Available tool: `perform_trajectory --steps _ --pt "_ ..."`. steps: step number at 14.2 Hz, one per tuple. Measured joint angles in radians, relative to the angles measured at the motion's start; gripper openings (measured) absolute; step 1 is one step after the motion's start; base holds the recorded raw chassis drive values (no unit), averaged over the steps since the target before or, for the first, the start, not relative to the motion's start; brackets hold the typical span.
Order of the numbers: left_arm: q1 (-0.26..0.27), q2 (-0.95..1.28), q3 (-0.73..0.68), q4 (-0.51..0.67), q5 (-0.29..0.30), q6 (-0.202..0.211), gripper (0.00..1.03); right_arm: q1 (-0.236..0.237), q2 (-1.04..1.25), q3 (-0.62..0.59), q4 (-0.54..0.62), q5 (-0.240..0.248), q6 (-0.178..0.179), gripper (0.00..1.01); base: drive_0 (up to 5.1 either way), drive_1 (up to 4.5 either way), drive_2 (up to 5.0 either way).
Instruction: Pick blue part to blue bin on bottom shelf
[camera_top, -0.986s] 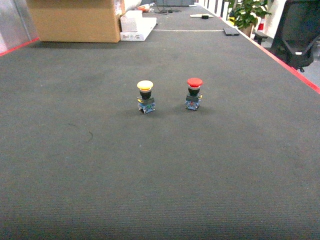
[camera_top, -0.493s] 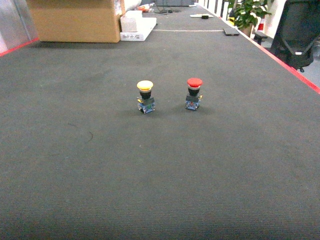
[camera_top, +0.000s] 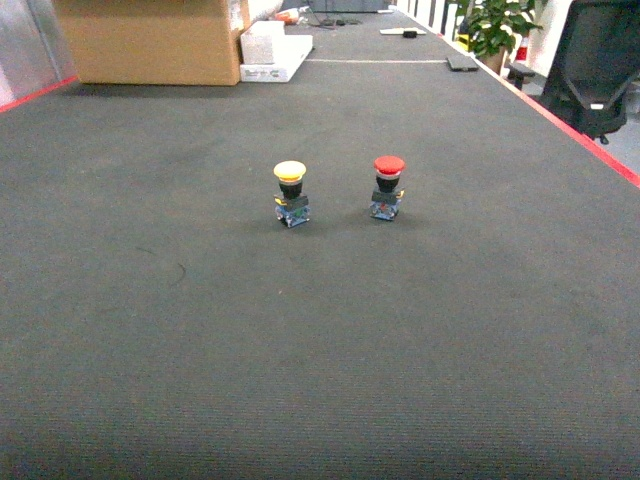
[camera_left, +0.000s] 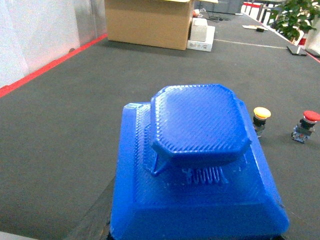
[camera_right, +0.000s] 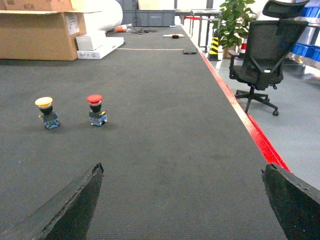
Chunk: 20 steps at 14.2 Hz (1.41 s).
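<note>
Filling left wrist view: ribbed, chamfered blue part (camera_left: 200, 165).

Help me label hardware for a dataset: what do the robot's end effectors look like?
The right end effector has two matte black fingers with rough, ragged edges. The left end effector's finger shows only as a dark grey sliver. No cables or markings are visible.

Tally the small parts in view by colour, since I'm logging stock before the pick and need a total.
Blue: 1, the blue ridged plastic part filling the left wrist view.
Yellow: 1, the yellow-capped push button.
Red: 1, the red-capped push button.
Total: 3
</note>
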Motion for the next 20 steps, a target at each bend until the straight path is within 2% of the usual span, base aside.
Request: perform_trajectory --steps 11,20 --pt "0.0 0.0 0.0 0.0 0.0 0.0 0.44 0.0 0.0 0.0 0.0 0.0 0.0 0.98 0.0 -0.05 0.0" --pt "-0.002 0.001 0.0 0.0 -0.003 0.0 0.44 0.0 0.0 0.0 0.0 0.0 0.0 0.98 -1.7 -1.67 -1.7"
